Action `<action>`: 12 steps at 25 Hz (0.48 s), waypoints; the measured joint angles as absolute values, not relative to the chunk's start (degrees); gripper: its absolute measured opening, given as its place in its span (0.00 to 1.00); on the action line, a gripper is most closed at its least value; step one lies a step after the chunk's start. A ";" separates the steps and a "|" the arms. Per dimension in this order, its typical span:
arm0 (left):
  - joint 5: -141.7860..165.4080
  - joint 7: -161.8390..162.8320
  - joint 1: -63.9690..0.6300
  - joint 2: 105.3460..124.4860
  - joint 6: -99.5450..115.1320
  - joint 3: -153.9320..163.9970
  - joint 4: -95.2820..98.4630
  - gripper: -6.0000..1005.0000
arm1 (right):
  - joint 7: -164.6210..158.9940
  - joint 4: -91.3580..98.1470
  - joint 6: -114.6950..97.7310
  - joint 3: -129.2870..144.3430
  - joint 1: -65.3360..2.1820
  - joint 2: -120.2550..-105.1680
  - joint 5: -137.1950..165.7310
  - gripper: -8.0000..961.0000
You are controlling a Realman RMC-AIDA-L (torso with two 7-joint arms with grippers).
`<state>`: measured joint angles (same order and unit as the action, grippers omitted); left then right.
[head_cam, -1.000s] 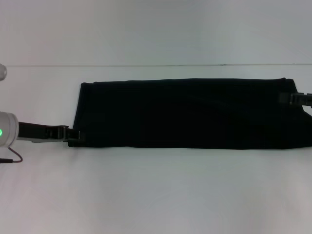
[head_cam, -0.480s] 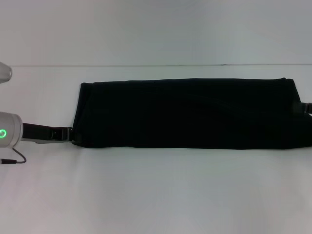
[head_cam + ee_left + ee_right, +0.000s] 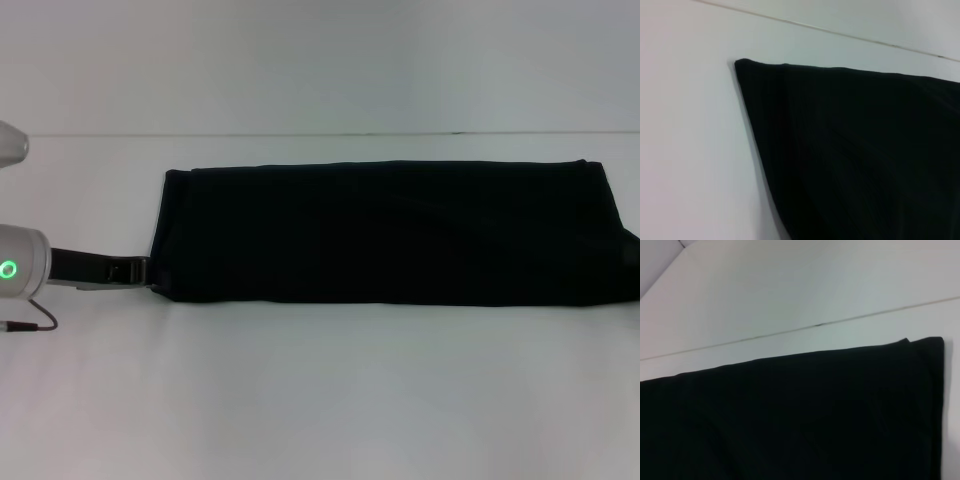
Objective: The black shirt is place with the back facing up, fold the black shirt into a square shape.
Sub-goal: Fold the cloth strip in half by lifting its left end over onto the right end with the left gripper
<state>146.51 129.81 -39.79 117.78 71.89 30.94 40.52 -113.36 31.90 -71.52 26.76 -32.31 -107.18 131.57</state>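
- One long black band fills my table (image 3: 320, 400): the black shirt (image 3: 390, 235) lies flat as a wide strip, running from left of centre to the right edge of my head view, nearer the far side.
- Its sides look already folded in, so I judge the lengthwise fold into a square is what's left.
- My left gripper (image 3: 140, 272) sits low at the strip's near-left corner, and it's backed off a touch since a second ago; whether its fingers are spread or pressed together, I cannot tell.
- My right gripper was at the far-right end a second ago and now it's gone from view, so that end lies free.
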 joint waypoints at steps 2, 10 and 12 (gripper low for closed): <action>146.51 129.81 -39.81 117.78 71.87 30.94 40.52 0.01 | -113.38 31.82 -71.08 26.78 -32.10 -107.18 131.60 0.81; 146.51 129.81 -39.81 117.77 71.52 30.93 40.22 0.01 | -113.42 31.32 -70.78 26.74 -31.81 -107.58 132.94 0.81; 146.51 129.81 -39.82 117.77 71.48 30.93 40.20 0.01 | -113.42 31.28 -70.79 26.82 -31.80 -107.64 132.95 0.81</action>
